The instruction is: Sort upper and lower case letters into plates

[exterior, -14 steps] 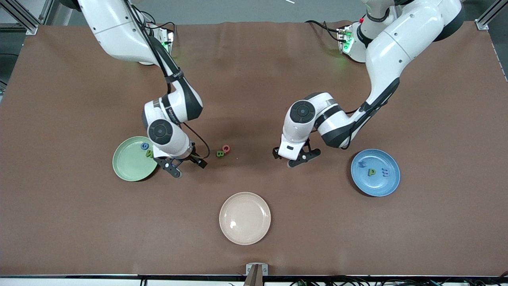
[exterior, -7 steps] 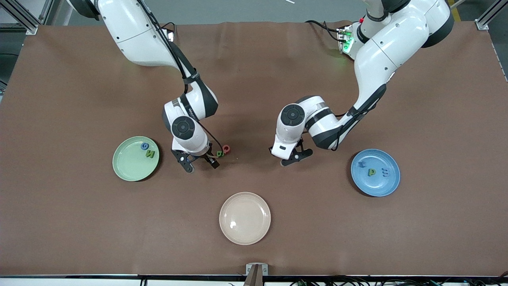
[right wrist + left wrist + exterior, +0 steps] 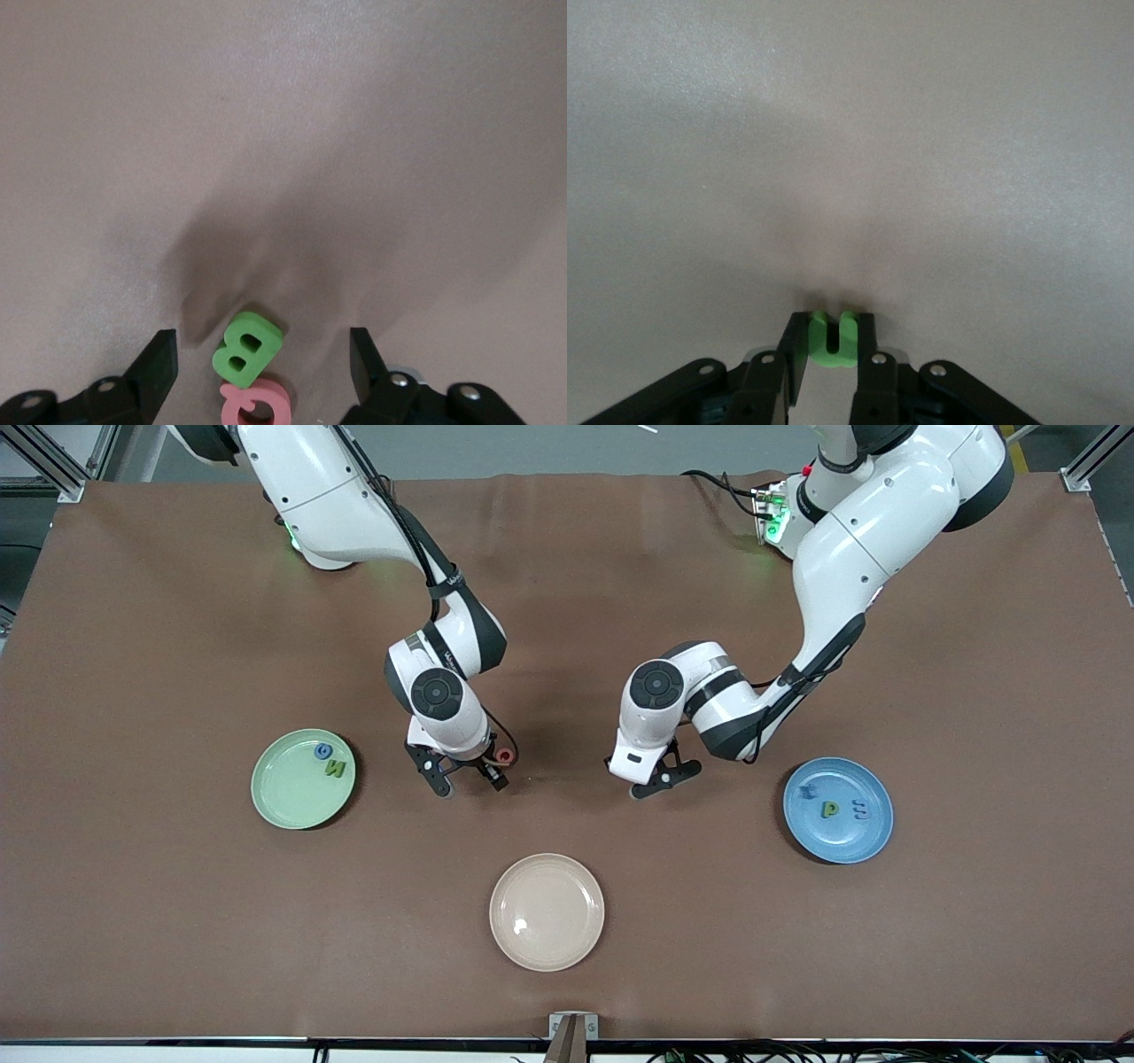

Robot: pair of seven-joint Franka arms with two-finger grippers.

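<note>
The mint green plate (image 3: 285, 795) holds a blue letter (image 3: 323, 751) and a green letter (image 3: 334, 768). The blue plate (image 3: 843, 843) holds a green P (image 3: 830, 809) and two blue letters. My right gripper (image 3: 468, 779) is open, low over a green B (image 3: 246, 348) and a pink-red Q (image 3: 255, 403) lying together on the table; they show between its fingers in the right wrist view (image 3: 262, 350). In the front view only the Q (image 3: 503, 756) shows. My left gripper (image 3: 651, 781) is shut on a small green letter (image 3: 831, 341), just above the bare table.
A cream-beige plate (image 3: 547, 911) with nothing on it lies nearest the front camera, in the middle. The brown table cover (image 3: 177, 646) spreads all round. The two arms' hands are close together near the table's middle.
My right gripper has moved from beside the green plate toward the table's middle and is now over the B and Q. My left gripper has shifted only slightly.
</note>
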